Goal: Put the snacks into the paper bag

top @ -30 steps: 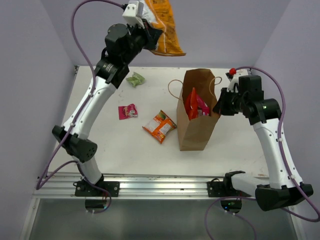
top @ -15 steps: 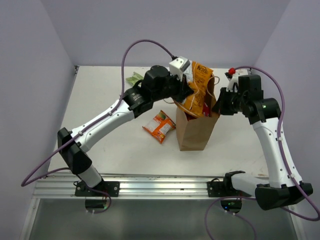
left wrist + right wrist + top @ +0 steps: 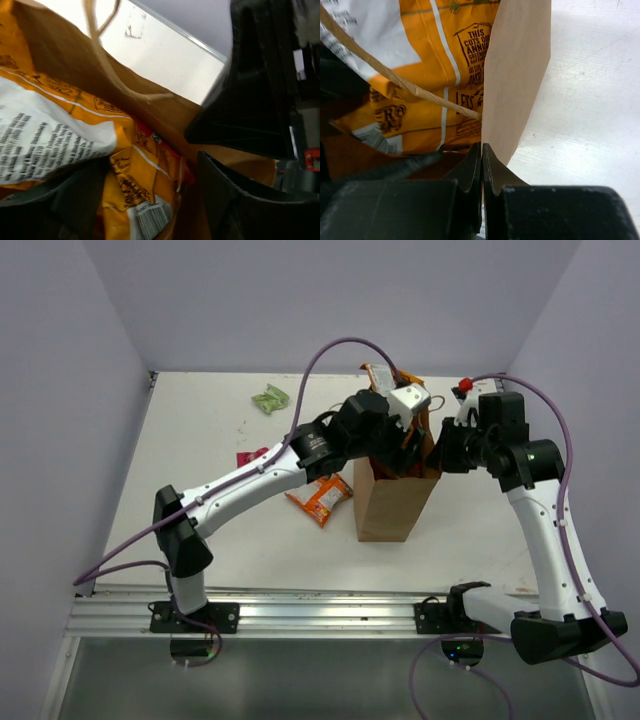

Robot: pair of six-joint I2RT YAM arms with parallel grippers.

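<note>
I log the paper bag upright on the table, its right wall pinched flat between the closed fingers of the right gripper, with the large orange bag down in its mouth. My left gripper is in that mouth too, jaws spread, with the orange bag's barcode end between them. Loose to the left I count a small orange packet near the bag, a pink packet half under the left arm, and a green packet toward the far edge.
</note>
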